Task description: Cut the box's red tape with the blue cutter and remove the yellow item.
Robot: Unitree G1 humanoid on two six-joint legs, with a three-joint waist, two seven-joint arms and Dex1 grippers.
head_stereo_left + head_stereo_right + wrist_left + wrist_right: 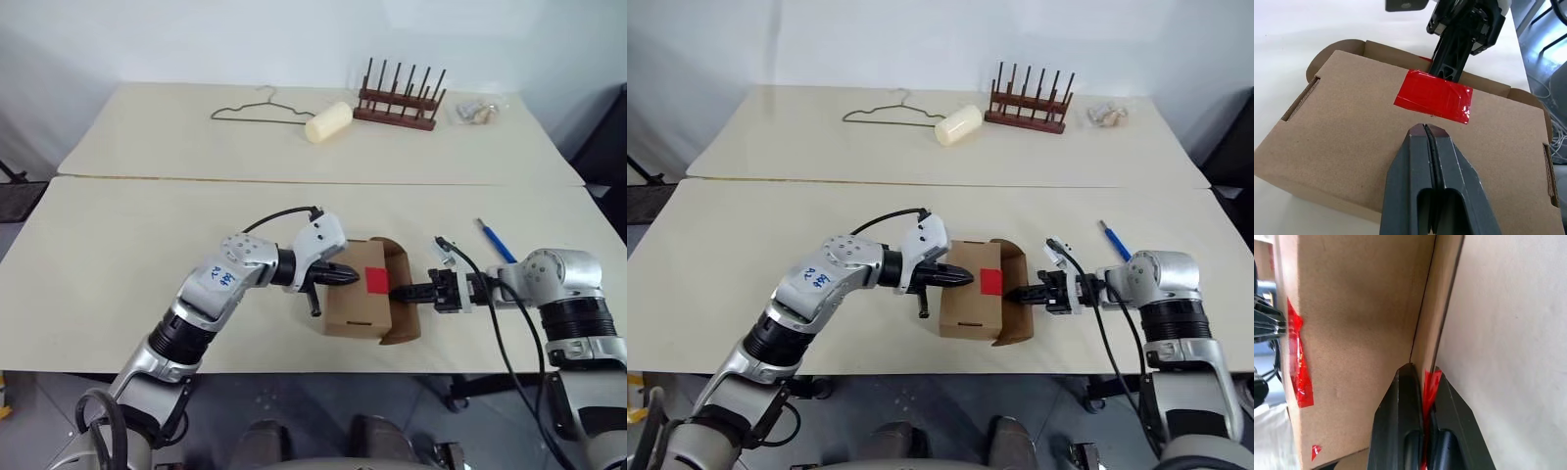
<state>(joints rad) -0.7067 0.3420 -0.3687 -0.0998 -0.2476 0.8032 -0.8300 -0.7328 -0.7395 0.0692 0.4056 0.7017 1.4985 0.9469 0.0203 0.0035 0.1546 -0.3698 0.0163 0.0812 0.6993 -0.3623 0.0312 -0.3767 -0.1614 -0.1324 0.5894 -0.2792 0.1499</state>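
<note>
Fingers of our left gripper [1425, 131] are pressed tight together with nothing between them, their tips resting on the top face of the box [355, 299] just short of the red tape [375, 280]. Our right gripper [1422, 377] has its fingers clamped on the open flap [402, 294] at the box's 3 o'clock end, with a torn strip of red tape caught between them; another strip of the tape clings to the box's top edge in the right wrist view.

We see the box standing near the front edge of the counter [118, 255], between our two arms. The blue cutter [497, 241] lies loose on the counter at about 2 o'clock from the box, well apart from it and beyond our right wrist.

On the far counter, toward 12 o'clock, sit a wire hanger [257, 111], a cream roll [328, 122], a wooden peg rack [400, 100] and a small clear bag [477, 112].
</note>
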